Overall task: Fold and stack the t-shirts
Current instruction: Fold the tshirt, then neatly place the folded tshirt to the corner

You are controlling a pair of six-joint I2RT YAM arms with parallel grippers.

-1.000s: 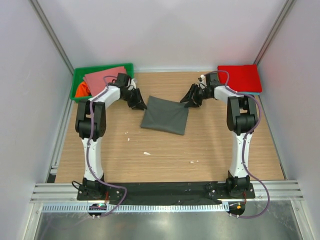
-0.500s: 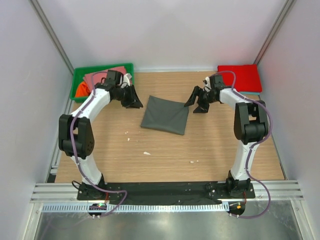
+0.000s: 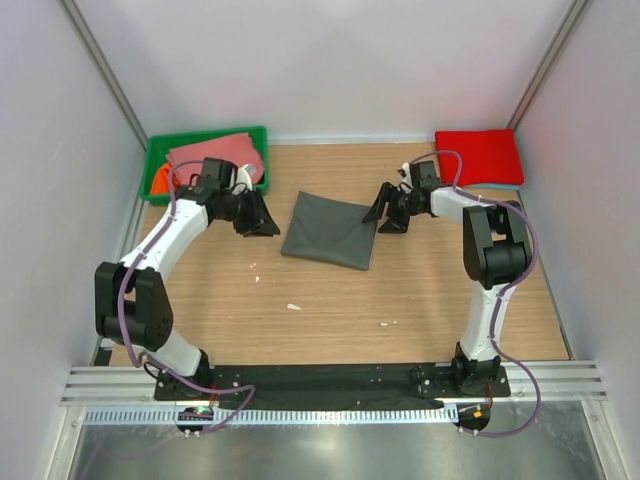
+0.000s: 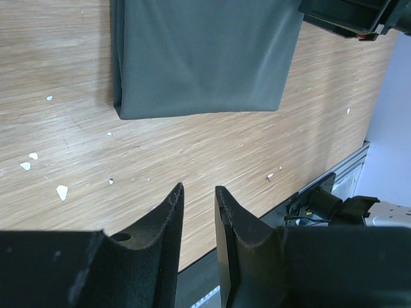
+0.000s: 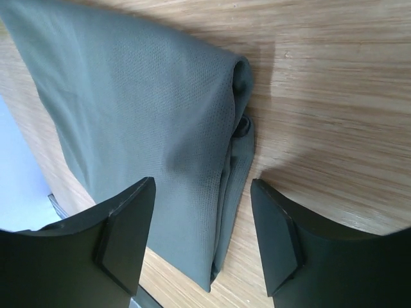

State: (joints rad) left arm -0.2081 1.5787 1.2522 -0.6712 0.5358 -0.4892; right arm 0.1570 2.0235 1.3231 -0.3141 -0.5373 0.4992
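1. Green bin (image 3: pixel 152 165), outboard of the left fingers (image 4: pixel 197 192): a salmon-pink t-shirt (image 3: pixel 215 152) and an orange t-shirt (image 3: pixel 162 181) are held inside.
2. Left fingers: narrowly parted, nothing grasped, poised over the bare surface (image 4: pixel 96 147) short of the grey cloth.
3. Dark grey t-shirt (image 3: pixel 330 230): folded and laid flat between the two sets of fingers.
4. Right fingers (image 5: pixel 202 186): spread wide and released, set astride the shirt's folded edge. Every layer should be pinched together before lifting, so the fold is kept.
5. Red t-shirt (image 3: pixel 480 155): folded, lying beyond the right fingers. It is judged to be the stacking place.
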